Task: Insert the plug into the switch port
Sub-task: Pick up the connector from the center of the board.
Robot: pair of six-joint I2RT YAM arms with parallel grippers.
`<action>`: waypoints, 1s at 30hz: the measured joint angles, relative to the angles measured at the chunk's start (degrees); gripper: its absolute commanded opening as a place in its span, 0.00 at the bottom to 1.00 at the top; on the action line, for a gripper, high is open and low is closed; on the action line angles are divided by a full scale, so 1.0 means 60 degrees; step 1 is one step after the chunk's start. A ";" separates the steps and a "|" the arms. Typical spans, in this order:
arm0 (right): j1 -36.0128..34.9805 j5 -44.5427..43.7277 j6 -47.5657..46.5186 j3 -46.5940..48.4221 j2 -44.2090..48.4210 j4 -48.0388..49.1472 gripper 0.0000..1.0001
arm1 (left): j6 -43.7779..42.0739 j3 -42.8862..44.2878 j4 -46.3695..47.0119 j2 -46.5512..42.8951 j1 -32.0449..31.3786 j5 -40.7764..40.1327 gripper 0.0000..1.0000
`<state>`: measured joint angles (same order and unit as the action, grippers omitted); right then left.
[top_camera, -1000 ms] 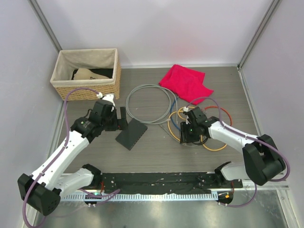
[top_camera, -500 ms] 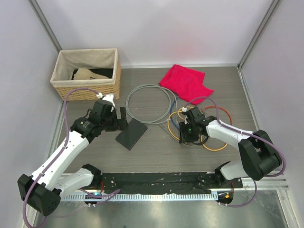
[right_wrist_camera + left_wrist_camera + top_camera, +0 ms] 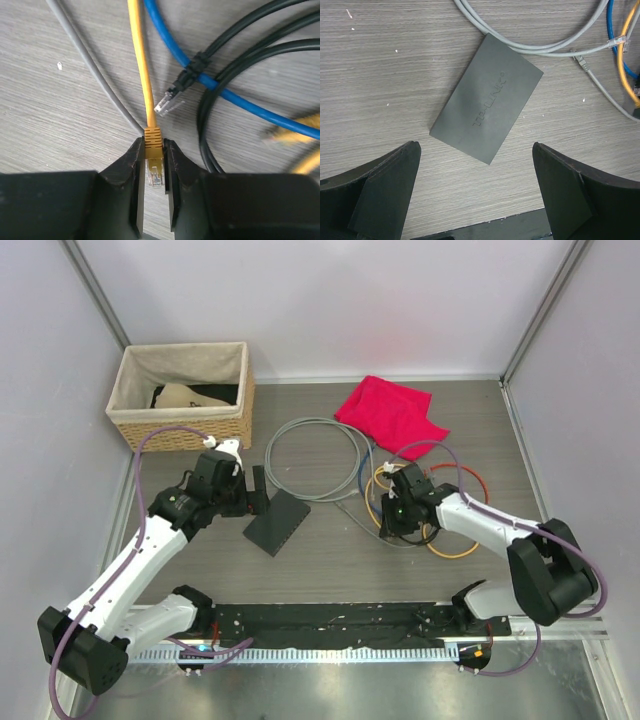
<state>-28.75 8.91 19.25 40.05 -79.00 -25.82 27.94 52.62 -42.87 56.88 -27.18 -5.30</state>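
Right hand [image 3: 153,150] is clenched on the yellow plug [image 3: 155,172], with both fingers pressed on its sides just behind the boot. The grip leaves the yellow cable [image 3: 140,60] trailing straight ahead, so the plug can likely be lifted clear of the tangle. The blue cable [image 3: 240,102], black cables [image 3: 235,55] and grey cable [image 3: 95,75] lie close by and may drag along.

Left hand [image 3: 474,150] is released, its fingers spread wide above the switch [image 3: 487,112], probably ready to pin it against the push. The switch lies flat on the desk [image 3: 380,75], skewed, logo face up, with a grey cable loop just past its far corner. Its ports can't be seen from here. Switch and plug are well apart, and insertion has not started.
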 measured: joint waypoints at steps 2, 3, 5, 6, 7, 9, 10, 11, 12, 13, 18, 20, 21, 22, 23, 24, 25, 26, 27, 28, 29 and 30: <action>0.0018 -0.0350 -0.0011 0.0160 0.0273 -0.0229 0.01 | 0.0000 -0.0007 0.0004 0.0000 0.0011 0.0026 1.00; 0.0062 -0.0681 -0.0033 0.0324 0.0444 -0.0393 0.01 | 0.0000 -0.0011 0.0004 0.0000 0.0018 0.0040 1.00; 0.0302 -0.1319 -0.0120 0.0776 0.0776 -0.0736 0.01 | 0.0000 -0.0011 0.0004 0.0000 0.0029 0.0066 1.00; 0.0452 -0.1599 -0.0175 0.0987 0.0922 -0.0838 0.01 | 0.0004 -0.0011 0.0004 0.0000 0.0033 0.0076 1.00; 0.0692 -0.1971 -0.0255 0.1297 0.1075 -0.0984 0.01 | 0.0004 -0.0011 0.0007 0.0000 0.0036 0.0076 1.00; 0.1264 -0.2688 -0.0470 0.2065 0.1366 -0.1209 0.01 | 0.0000 -0.0011 0.0011 0.0000 0.0036 0.0080 1.00; 0.1599 -0.3016 -0.0576 0.2550 0.1483 -0.1293 0.01 | 0.0000 -0.0011 0.0007 0.0000 0.0047 0.0084 1.00; 0.1902 -0.3330 -0.0692 0.3053 0.1592 -0.1297 0.01 | 0.0000 -0.0011 0.0007 0.0000 0.0055 0.0098 1.00; 0.2149 -0.3636 -0.0798 0.3603 0.1679 -0.1311 0.01 | 0.0004 -0.0015 0.0011 0.0000 0.0066 0.0106 0.99; 0.2353 -0.3945 -0.0922 0.4218 0.1716 -0.1333 0.01 | 0.0000 -0.0015 0.0011 0.0000 0.0076 0.0109 1.00; 0.2743 -0.5166 -0.1523 0.6925 0.1741 -0.0597 0.01 | 0.0004 -0.0015 0.0033 0.0000 0.0149 0.0153 1.00; 0.2743 -0.5293 -0.1716 0.7566 0.1821 0.0044 0.01 | 0.0004 -0.0015 0.0040 0.0000 0.0175 0.0157 1.00; 0.2743 -0.5249 -0.1774 0.7748 0.1945 0.0430 0.01 | 0.0004 -0.0015 0.0040 0.0000 0.0178 0.0160 1.00; 0.2743 -0.5227 -0.1792 0.7788 0.2004 0.0550 0.01 | 0.0004 -0.0015 0.0040 0.0000 0.0186 0.0160 1.00; 0.2747 -0.5096 -0.1792 0.7839 0.2073 0.0641 0.01 | 0.0007 -0.0015 0.0040 -0.0004 0.0186 0.0175 1.00; 0.2747 -0.4834 -0.1770 0.7847 0.2167 0.0739 0.01 | 0.0004 -0.0015 0.0040 -0.0004 0.0189 0.0175 1.00; 0.2750 -0.4590 -0.1749 0.7814 0.2237 0.0827 0.01 | 0.0004 -0.0015 0.0040 -0.0004 0.0197 0.0178 1.00; 0.2750 -0.4397 -0.1749 0.7730 0.2306 0.0943 0.01 | 0.0004 -0.0015 0.0044 -0.0007 0.0208 0.0178 1.00; 0.2750 -0.4149 -0.1749 0.7559 0.2397 0.1111 0.01 | 0.0004 -0.0018 0.0047 -0.0007 0.0222 0.0182 1.00; 0.2750 -0.3978 -0.1763 0.7424 0.2477 0.1155 0.01 | 0.0007 -0.0029 0.0062 -0.0007 0.0229 0.0189 1.00; 0.2750 -0.3876 -0.1810 0.7395 0.2481 0.1155 0.01 | 0.0011 -0.0040 0.0073 -0.0007 0.0240 0.0222 1.00; 0.2750 -0.3763 -0.1858 0.7493 0.2430 0.1122 0.01 | 0.0011 -0.0055 0.0087 -0.0007 0.0240 0.0255 1.00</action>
<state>-12.25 -13.67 8.10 85.01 -64.42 -19.09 28.01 52.29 -42.35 56.84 -25.74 -3.77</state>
